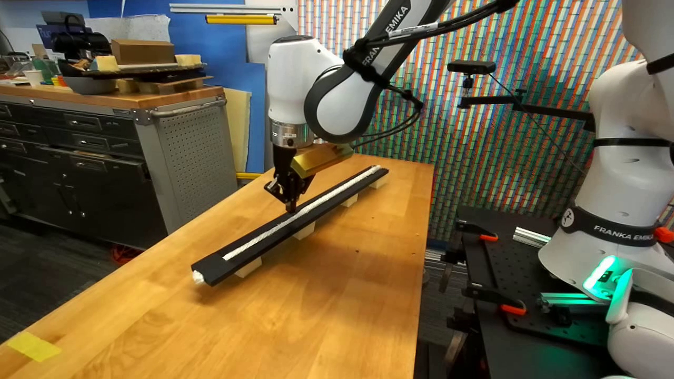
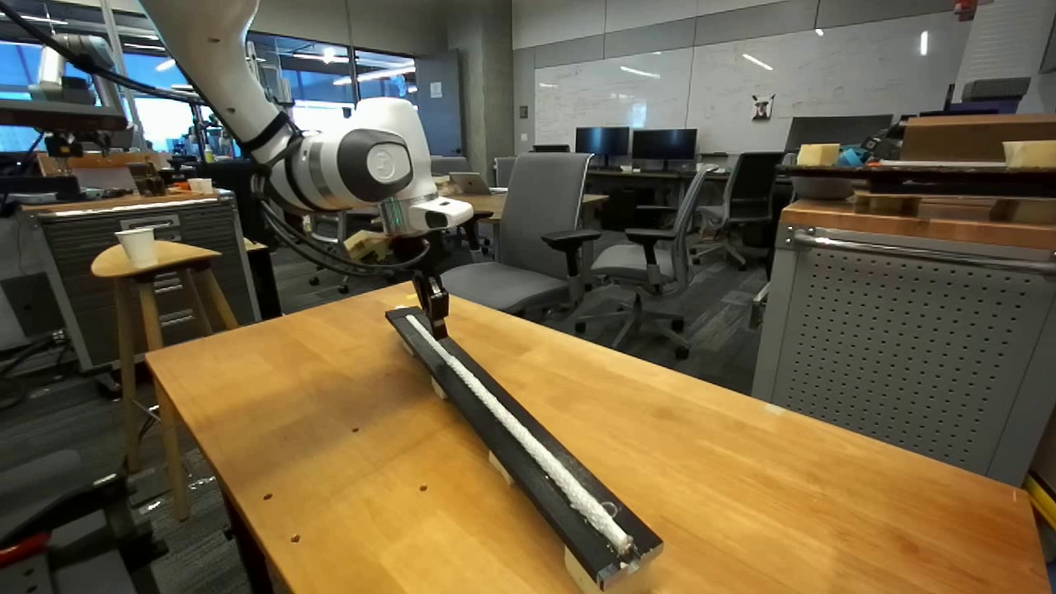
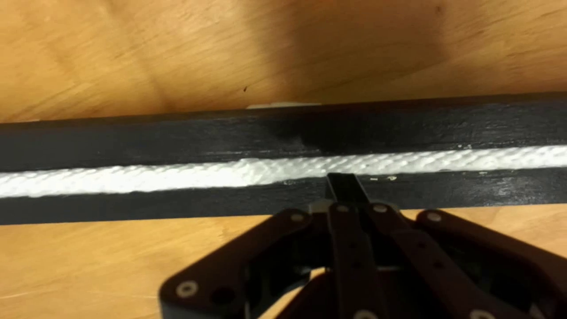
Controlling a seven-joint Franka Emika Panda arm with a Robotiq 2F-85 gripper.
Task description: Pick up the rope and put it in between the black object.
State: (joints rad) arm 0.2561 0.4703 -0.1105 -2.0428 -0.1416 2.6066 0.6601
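In an exterior view the table (image 1: 342, 310) is bearing the black track (image 1: 312, 215), which is running from eight to two o'clock. The white rope (image 1: 321, 201) is lying along its groove. In the wrist view the gripper (image 3: 342, 178) is standing at the rope's six o'clock edge, its jaws meeting and holding nothing; contact is looking unclear.

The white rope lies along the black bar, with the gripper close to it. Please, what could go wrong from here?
The gripper is shut, with its tips at the edge of the white rope; whether they touch is unclear, but a sideways move might nudge the rope out of line. The black bar rests on pale blocks, so pressing hard might shift it.
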